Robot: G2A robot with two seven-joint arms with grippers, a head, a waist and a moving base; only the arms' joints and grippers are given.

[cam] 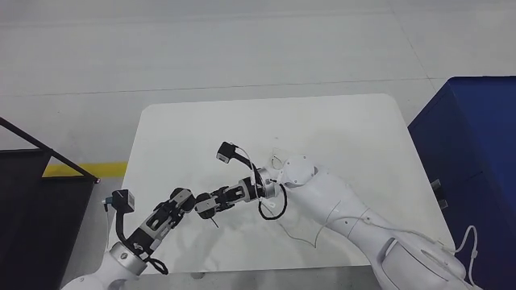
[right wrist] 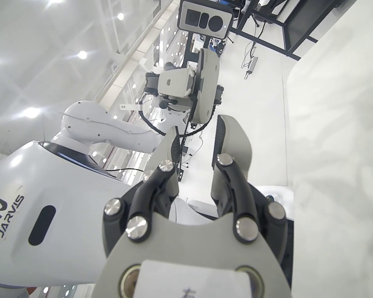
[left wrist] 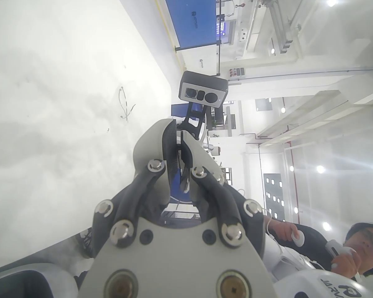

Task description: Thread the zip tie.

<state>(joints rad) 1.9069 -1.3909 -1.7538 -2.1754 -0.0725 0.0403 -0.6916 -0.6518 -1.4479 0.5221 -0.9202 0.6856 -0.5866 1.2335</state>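
My two grippers meet tip to tip over the front left part of the white table (cam: 347, 129). The left gripper (cam: 187, 200) comes from the near left corner; its fingers (left wrist: 161, 134) are pressed together, and what lies between them is hidden. The right gripper (cam: 203, 205) faces it and is open in its own wrist view (right wrist: 195, 134), with a thin dark strip between the fingers (right wrist: 231, 137). A short thin dark strip (cam: 214, 221) shows just below the right gripper; I cannot tell whether either gripper holds it. A thin pale looped zip tie (left wrist: 123, 103) lies on the table farther back.
A blue cabinet (cam: 472, 153) stands off the table's right edge and a dark panel (cam: 32, 209) off its left. A black cable (cam: 274, 205) loops under the right forearm. The table's back half is bare.
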